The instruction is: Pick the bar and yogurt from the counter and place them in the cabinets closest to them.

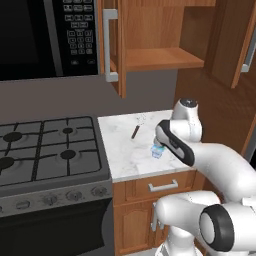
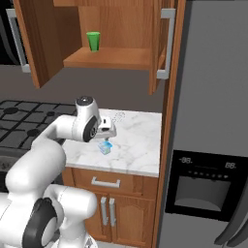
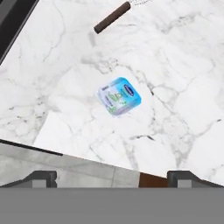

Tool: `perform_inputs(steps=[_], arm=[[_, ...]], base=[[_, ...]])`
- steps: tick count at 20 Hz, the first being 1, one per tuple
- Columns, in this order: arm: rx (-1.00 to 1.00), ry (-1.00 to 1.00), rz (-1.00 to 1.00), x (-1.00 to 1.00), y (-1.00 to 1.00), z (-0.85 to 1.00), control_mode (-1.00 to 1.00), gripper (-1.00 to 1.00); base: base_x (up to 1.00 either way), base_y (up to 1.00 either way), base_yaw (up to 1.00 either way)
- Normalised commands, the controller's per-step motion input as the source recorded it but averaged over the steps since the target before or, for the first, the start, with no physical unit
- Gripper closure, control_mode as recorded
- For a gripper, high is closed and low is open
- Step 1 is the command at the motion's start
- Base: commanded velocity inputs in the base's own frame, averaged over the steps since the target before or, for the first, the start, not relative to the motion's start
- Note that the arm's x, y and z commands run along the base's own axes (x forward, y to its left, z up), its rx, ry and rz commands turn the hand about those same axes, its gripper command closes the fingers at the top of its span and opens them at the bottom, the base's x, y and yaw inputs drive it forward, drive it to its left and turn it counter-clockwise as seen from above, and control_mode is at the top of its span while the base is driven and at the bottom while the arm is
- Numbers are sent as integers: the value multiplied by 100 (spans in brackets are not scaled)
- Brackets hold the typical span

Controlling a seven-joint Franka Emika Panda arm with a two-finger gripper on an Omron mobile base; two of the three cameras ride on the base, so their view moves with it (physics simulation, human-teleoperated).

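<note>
The yogurt [image 3: 119, 96], a tiny pale blue and white cup, stands upright on the white marble counter [image 3: 183, 78], and I look down on its lid. My gripper [image 3: 113, 179] hangs open above it, with both fingertips [image 3: 41, 178] wide apart and nothing between them. From the right base view the gripper [image 2: 105, 139] sits just over the yogurt [image 2: 104, 147]. In the left base view the yogurt [image 1: 158, 151] peeks out beside my forearm, near the counter's [image 1: 120, 150] front right. The cabinets [image 1: 155, 55] stand open overhead. The bar is out of view.
A whisk with a dark brown handle [image 3: 112, 17] lies farther back on the counter. A green cup [image 2: 93, 41] stands on the cabinet shelf. The gas stove [image 1: 47, 150] borders the counter on the left, and the fridge [image 2: 213, 121] on the right. The microwave [image 1: 45, 35] hangs above the stove.
</note>
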Motion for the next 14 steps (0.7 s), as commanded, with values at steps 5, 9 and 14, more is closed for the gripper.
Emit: perform_inputs(steps=[5,9,14], arm=[[0,9,1,27,0,-32,-100,-100],[0,9,1,23,0,-29,-100,-100],[0,6,1,16,0,-24,-100,-100]], base=[[0,0,0],[0,0,0],[0,0,0]])
